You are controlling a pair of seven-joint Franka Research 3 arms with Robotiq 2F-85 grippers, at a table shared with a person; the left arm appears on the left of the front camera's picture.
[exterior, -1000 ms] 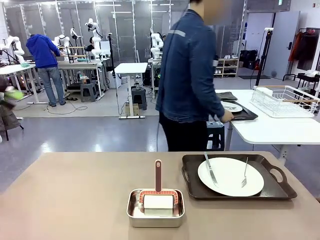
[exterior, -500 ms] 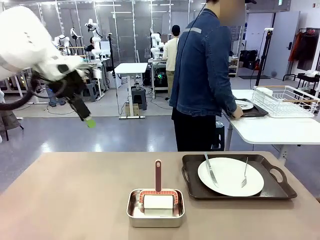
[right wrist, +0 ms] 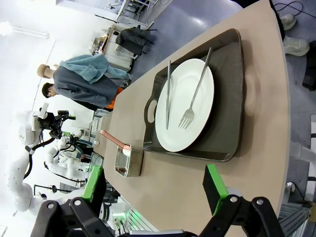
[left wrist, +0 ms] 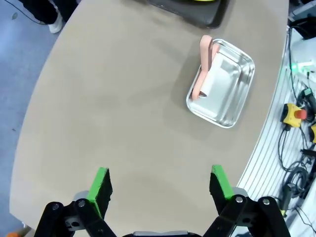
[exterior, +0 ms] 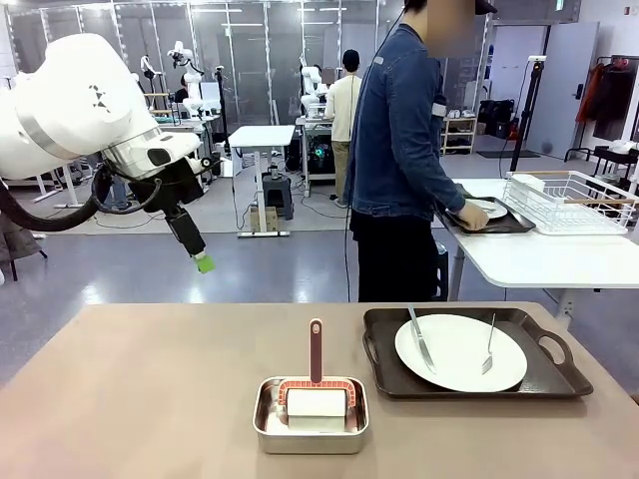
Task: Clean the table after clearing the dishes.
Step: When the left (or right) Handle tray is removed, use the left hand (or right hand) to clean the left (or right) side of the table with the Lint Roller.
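Observation:
On the beige table [exterior: 150,399], a white plate [exterior: 459,352] with a knife [exterior: 419,337] and a fork [exterior: 488,344] lies on a dark brown tray [exterior: 554,379] at the right. A second tray with a plate [exterior: 486,212] rests on the white side table under the person's hand [exterior: 471,217]. My left gripper [exterior: 201,259] hangs open high above the table's left side. In the left wrist view that gripper [left wrist: 160,185] looks down on bare tabletop [left wrist: 108,98]. In the right wrist view my open right gripper [right wrist: 153,185] faces the plate [right wrist: 185,106] and tray [right wrist: 232,98] from above the table's near edge.
A small steel pan [exterior: 311,414] holding a white roller with a pink handle [exterior: 316,349] sits at front centre, left of the tray; the pan [left wrist: 222,81] also shows from the left wrist. A person in a denim jacket [exterior: 399,130] stands beyond the far edge, beside a white table with a wire rack [exterior: 569,200].
My left arm has swung into the front view from the left and moved right and down. The person has stepped right, still handling the second tray on the white table.

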